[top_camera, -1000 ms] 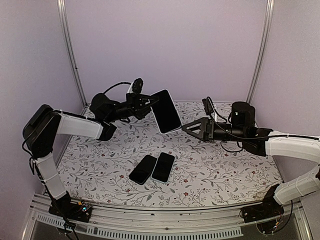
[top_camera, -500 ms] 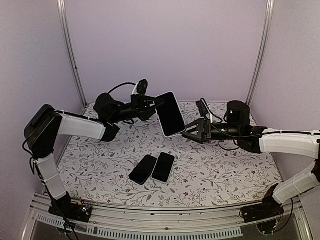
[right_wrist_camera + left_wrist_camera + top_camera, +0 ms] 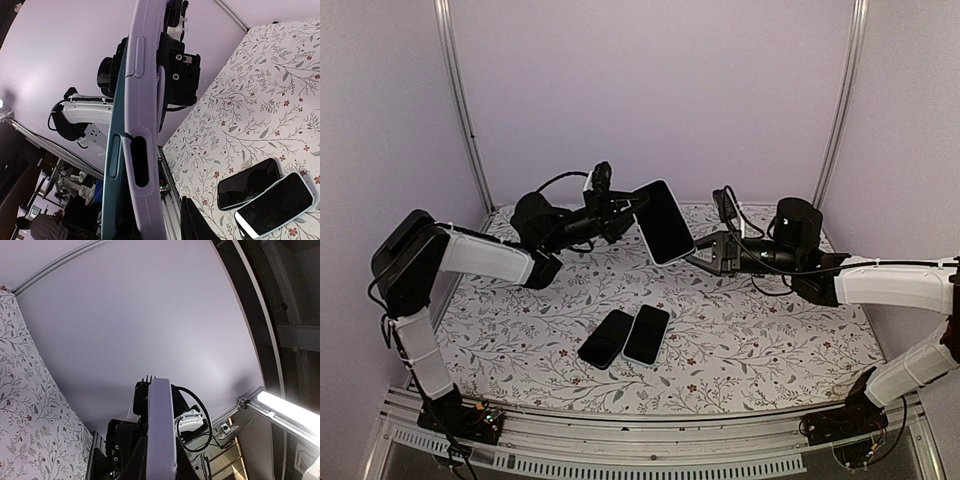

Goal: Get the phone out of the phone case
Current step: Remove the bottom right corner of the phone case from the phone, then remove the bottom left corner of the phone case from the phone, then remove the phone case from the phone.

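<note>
Top view: left gripper (image 3: 630, 204) holds the cased phone (image 3: 663, 222) aloft, right gripper (image 3: 699, 252) at its lower corner; left wrist: clamped tight on the lilac phone case (image 3: 161, 425); right wrist: jaw width unclear, best seated squarely on the case edge before peeling.

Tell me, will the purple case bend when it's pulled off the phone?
Probably bendy: the case looks like soft matte plastic with moulded button bumps. Likely grippy, not slippery, since the left hand holds it tilted in the air by one edge. The phone inside probably stiffens it now.
</note>
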